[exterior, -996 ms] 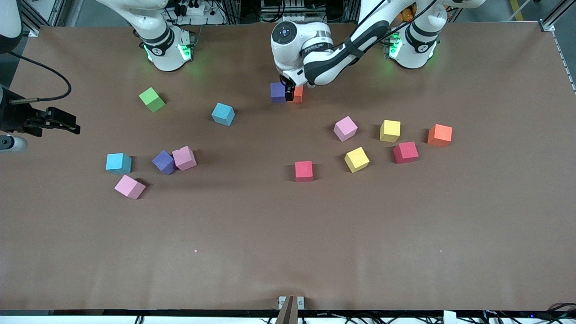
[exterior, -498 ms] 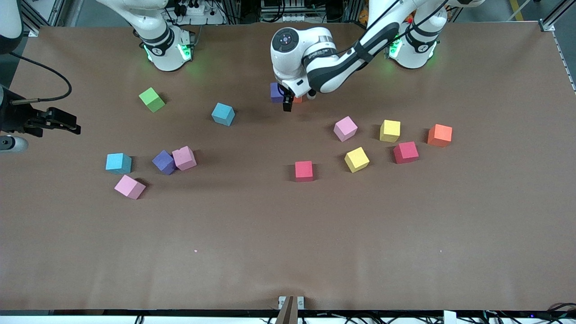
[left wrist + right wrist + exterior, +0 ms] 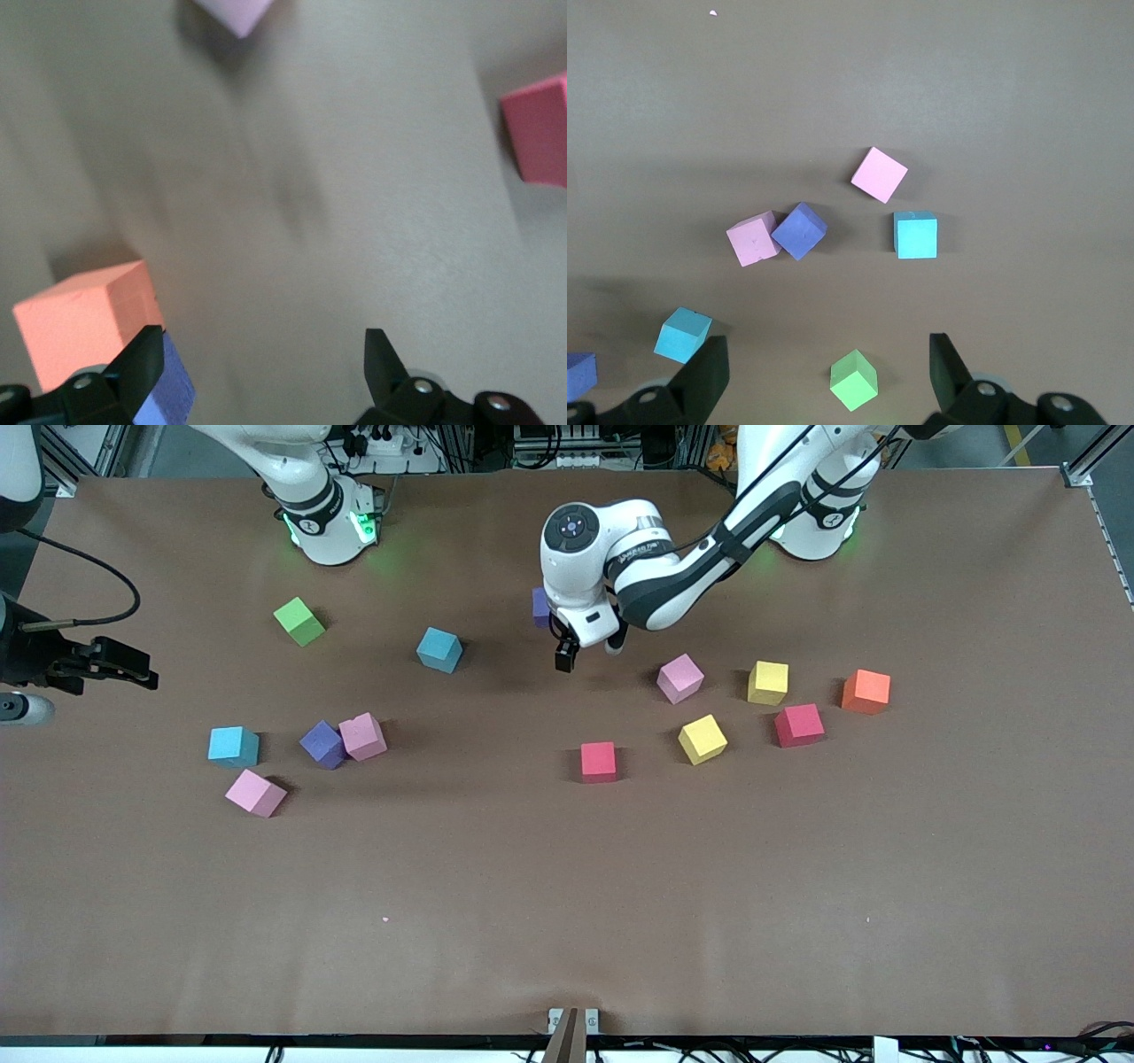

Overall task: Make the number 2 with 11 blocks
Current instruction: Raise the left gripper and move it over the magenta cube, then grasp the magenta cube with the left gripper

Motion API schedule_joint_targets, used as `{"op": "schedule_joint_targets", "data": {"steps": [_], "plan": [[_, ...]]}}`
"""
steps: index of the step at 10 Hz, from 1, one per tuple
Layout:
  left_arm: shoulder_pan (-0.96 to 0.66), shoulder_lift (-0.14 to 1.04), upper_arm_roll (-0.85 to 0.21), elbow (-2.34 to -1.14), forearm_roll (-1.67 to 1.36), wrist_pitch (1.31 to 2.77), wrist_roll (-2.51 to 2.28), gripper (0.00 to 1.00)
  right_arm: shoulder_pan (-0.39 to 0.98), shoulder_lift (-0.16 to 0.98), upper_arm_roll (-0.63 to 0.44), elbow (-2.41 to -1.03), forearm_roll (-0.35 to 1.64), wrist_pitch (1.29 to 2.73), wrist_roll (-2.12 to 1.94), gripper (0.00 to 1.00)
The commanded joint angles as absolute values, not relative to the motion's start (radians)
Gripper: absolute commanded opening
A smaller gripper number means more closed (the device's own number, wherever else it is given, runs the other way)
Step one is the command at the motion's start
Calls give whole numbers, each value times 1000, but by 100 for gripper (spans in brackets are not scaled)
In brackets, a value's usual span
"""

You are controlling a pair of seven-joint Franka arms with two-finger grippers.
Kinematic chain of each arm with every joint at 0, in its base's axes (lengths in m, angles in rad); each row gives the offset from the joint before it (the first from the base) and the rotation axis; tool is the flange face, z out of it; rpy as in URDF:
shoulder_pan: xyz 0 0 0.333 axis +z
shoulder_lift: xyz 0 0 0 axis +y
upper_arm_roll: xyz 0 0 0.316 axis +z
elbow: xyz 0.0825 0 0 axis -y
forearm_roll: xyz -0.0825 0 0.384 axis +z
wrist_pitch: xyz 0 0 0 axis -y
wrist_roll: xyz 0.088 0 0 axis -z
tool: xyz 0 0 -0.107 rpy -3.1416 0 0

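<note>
The blocks lie loose and scattered over the brown table (image 3: 567,886), not in any digit shape. In the upper middle of the front view the left gripper (image 3: 565,657) hangs low over bare tabletop, its two black fingers (image 3: 142,354) spread wide and holding nothing. Just above it in that view a purple foam cube (image 3: 539,607) peeks out from under the white wrist. The left wrist view shows that cube touching or nearly touching an orange foam cube (image 3: 84,323), which the arm hides from the front camera. Toward the left arm's end, in the middle band of the front view, sit a pink foam cube (image 3: 680,678), two yellow foam cubes (image 3: 768,682) (image 3: 702,739), a red foam cube (image 3: 799,724) and a second orange foam cube (image 3: 866,692). Another red foam cube (image 3: 598,762) lies near the centre. Toward the right arm's end are a light blue foam cube (image 3: 440,649), a lime-green foam cube (image 3: 299,621), a second light blue cube (image 3: 234,747), a purple cube (image 3: 323,744) touching a pink cube (image 3: 362,736), and lowest in the frame a third pink cube (image 3: 255,793). The right gripper (image 3: 828,354) waits high over that cluster, fingers parted and empty; it is the black gripper at the left edge of the front view.
</note>
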State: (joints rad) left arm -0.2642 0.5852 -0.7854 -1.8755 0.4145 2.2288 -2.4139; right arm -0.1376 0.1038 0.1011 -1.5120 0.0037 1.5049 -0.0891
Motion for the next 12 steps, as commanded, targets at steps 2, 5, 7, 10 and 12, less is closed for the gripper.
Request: {"op": "schedule_joint_targets", "data": {"steps": [2, 5, 7, 10, 12], "plan": [[-272, 623, -721, -1775, 437, 2207, -2038, 100, -166, 110, 123, -1494, 21, 1489, -87, 100], [-304, 687, -666, -1692, 448, 2207, -1734, 100, -166, 110, 123, -1496, 21, 1485, -86, 100], [-314, 693, -626, -1677, 524, 2210, -1579, 100, -166, 110, 121, -1497, 21, 1483, -86, 100], [-318, 748, -581, -1600, 535, 2217, -1407, 100, -166, 110, 123, -1499, 21, 1473, -77, 100], [-321, 787, -565, -1563, 587, 2236, -1385, 100, -164, 110, 121, -1499, 21, 1465, -74, 100]]}}
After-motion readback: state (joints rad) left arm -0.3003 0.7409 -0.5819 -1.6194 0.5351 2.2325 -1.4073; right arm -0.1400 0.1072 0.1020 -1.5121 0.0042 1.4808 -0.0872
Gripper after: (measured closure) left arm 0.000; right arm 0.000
